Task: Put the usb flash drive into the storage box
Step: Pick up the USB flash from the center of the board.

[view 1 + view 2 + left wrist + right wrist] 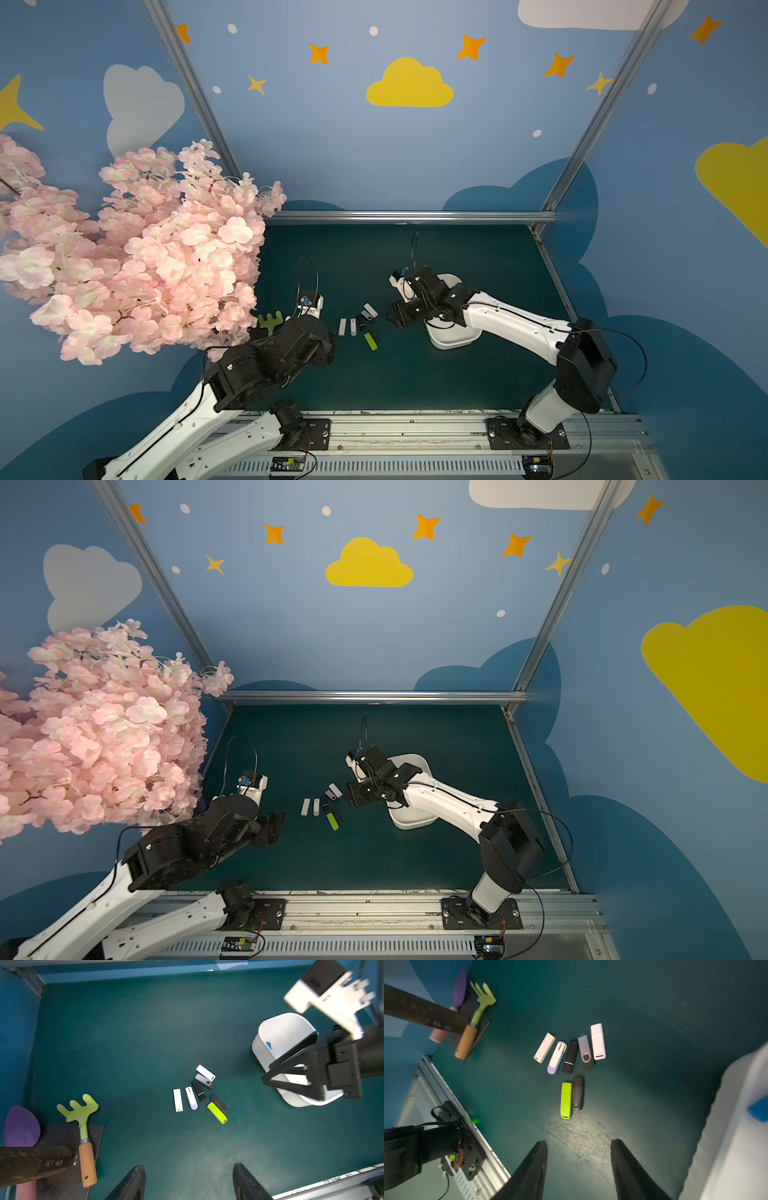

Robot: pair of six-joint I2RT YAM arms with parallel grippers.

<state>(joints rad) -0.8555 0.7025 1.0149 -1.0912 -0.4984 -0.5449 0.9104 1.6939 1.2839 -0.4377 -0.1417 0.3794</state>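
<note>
In both top views the storage box (451, 340) sat on the green table (415, 382), partly under the right arm, with the usb flash drives (360, 328) clustered just beside it. The left gripper (275, 824) and right gripper (395, 319) hung on either side of the cluster. In the left wrist view the left fingers stood apart with nothing between them. Seven drives lay ahead, a small blue piece (268, 1045) lay inside the box, and a green rake (83, 1118) lay aside. In the right wrist view the right fingers were likewise spread and empty, short of a lime drive (566, 1100) and a black drive (578, 1093) lying side by side
</note>
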